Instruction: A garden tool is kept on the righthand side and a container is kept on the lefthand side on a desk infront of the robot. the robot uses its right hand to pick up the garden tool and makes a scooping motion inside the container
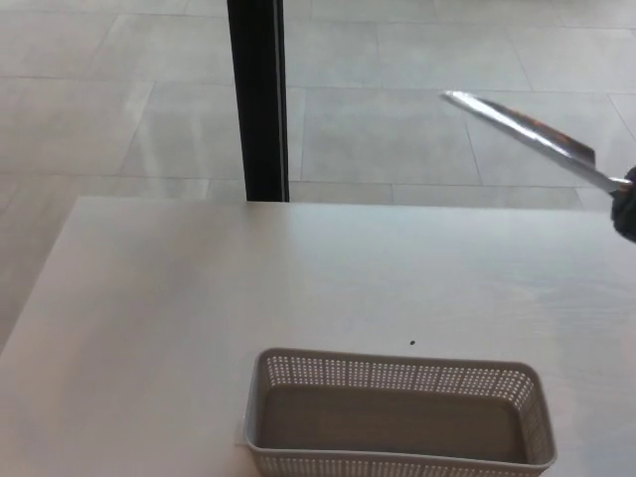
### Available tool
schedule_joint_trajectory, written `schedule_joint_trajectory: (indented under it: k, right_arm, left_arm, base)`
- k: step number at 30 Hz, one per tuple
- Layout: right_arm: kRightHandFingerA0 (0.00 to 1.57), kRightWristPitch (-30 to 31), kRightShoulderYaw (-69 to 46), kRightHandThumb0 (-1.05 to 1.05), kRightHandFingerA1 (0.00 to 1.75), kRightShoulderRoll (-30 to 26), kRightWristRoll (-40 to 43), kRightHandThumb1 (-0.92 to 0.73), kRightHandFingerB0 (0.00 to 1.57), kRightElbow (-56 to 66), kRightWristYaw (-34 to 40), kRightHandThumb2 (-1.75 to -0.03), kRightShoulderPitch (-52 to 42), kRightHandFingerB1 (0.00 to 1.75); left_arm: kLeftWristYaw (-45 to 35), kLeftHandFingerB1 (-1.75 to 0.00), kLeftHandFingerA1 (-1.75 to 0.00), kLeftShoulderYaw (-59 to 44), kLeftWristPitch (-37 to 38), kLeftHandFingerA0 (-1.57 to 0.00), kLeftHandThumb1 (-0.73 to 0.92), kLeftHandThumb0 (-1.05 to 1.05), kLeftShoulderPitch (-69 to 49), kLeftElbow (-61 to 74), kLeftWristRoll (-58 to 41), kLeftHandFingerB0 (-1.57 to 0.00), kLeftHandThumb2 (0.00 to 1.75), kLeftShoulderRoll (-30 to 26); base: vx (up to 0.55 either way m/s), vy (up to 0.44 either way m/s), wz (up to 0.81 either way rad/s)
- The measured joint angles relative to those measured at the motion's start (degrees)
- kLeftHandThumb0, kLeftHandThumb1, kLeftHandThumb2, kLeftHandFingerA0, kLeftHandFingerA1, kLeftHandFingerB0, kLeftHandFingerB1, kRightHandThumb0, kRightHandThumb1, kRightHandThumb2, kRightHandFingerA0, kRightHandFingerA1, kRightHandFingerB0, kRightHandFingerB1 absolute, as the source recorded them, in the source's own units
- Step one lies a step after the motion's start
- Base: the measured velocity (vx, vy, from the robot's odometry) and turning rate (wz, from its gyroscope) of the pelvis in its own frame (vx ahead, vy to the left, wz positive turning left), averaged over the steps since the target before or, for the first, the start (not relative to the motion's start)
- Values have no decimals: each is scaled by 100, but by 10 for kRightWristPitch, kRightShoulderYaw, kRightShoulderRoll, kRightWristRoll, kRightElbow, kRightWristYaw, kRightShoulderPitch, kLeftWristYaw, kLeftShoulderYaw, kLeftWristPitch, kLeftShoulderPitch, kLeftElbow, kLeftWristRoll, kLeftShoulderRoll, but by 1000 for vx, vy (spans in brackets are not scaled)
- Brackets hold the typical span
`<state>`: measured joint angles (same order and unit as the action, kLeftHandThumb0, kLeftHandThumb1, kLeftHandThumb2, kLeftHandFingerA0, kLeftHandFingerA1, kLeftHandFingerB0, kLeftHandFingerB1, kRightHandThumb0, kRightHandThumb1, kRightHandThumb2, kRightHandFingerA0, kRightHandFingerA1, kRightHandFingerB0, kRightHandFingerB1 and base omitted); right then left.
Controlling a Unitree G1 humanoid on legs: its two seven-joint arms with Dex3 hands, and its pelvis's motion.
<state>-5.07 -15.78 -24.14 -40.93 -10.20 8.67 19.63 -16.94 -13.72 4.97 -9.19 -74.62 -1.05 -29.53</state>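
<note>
So from my head cam, going left to right: the pale wood-look desk [179, 298] fills the lower two thirds of the frame, and behind it there's grey tiled floor [99, 89] across the top. A black vertical post [256, 99] stands in the upper left-centre, its foot meeting the desk's far edge. Bottom centre sits the container [397, 373], a grey perforated basket with its long side running across the frame, nothing in it that I can see. There's a tiny dark speck [412, 344] on the desk just behind it.

Upper right is the garden tool [522, 129], a shiny metal trowel up in the air, well apart from the basket. Its long axis runs diagonally, tip pointing to the upper left, handle end dropping toward the right edge. Its handle is barely a dark sliver at that edge where the shank ends, and my right hand is out of the shot, so I honestly can't tell how it's holding. Left hand isn't in the shot.
</note>
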Motion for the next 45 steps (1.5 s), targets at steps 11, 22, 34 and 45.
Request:
schedule_joint_trajectory:
  k: [11, 22, 34, 45]
  right_arm:
    - [91, -4, 51, -22, 175, -44, 6, -63, 73, -190, 68, -69, -17, 140]
    - [90, 27, 163, -25, 175, -47, -15, -56, 68, -227, 95, -78, -58, 150]
    - [81, 113, 227, -39, 108, -47, -27, -71, 51, -210, 52, -62, -56, 53]
    - [0, 165, 254, -105, 0, -48, -26, -81, 0, -190, -31, -65, -45, 0]
  left_arm:
    - [4, -95, -104, 1, 1, -100, -8, -67, -9, -2, 1, -89, 105, 0]
    - [13, -94, -102, 3, 1, -99, -10, -67, -6, -3, 1, -91, 106, 0]
    - [11, -93, -102, 3, 1, -101, -6, -70, -5, 0, 1, -90, 103, 1]
    - [11, -94, -101, 3, 1, -101, -6, -69, -5, 0, 1, -89, 104, 3]
  base:
    - [0, 0, 0]
    - [0, 0, 0]
    - [0, 0, 0]
    - [0, 0, 0]
